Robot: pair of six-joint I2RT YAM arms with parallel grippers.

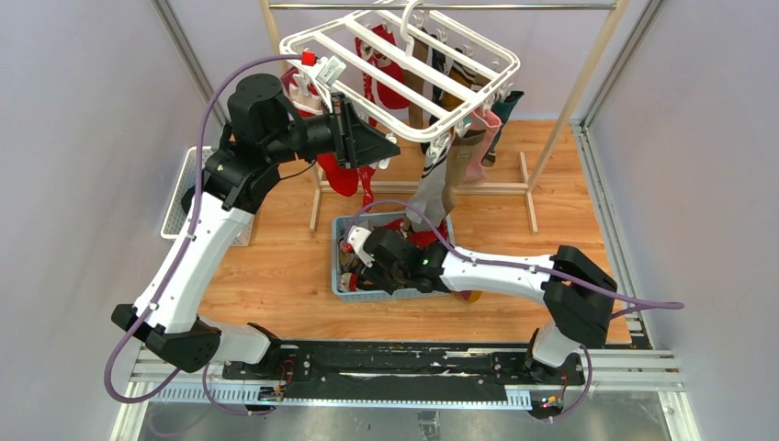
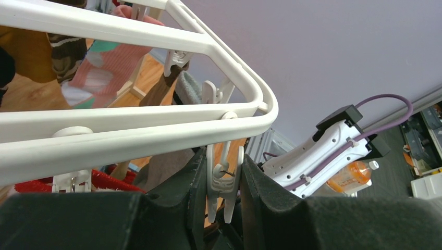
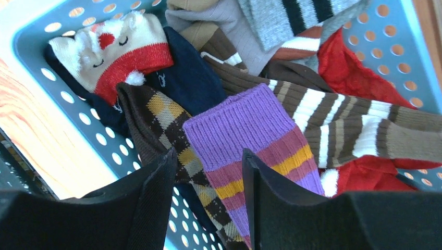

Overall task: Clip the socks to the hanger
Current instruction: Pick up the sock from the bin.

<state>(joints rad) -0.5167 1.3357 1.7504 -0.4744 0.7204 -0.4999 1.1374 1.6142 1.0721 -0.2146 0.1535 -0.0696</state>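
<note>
The white grid hanger [image 1: 404, 73] hangs from the rail, with several socks clipped under it, among them a red one [image 1: 386, 78] and a grey one [image 1: 427, 188]. My left gripper [image 1: 390, 147] is at its near edge. In the left wrist view it [image 2: 223, 156] is shut on a dangling white clip [image 2: 225, 179] under the hanger's corner [image 2: 260, 112]. My right gripper [image 1: 366, 268] is down in the blue basket [image 1: 342, 285]. In the right wrist view it [image 3: 208, 172] is open, its jaws astride a purple striped sock [image 3: 245, 130] and a brown checked sock [image 3: 161, 114].
The basket [image 3: 31, 36] holds several more socks: a cream and red one [image 3: 114, 47], a brown striped one [image 3: 339, 125], red ones [image 3: 359, 73]. The wooden rail frame [image 1: 560, 101] stands behind the hanger. A white perforated tray [image 1: 184, 197] lies at the left.
</note>
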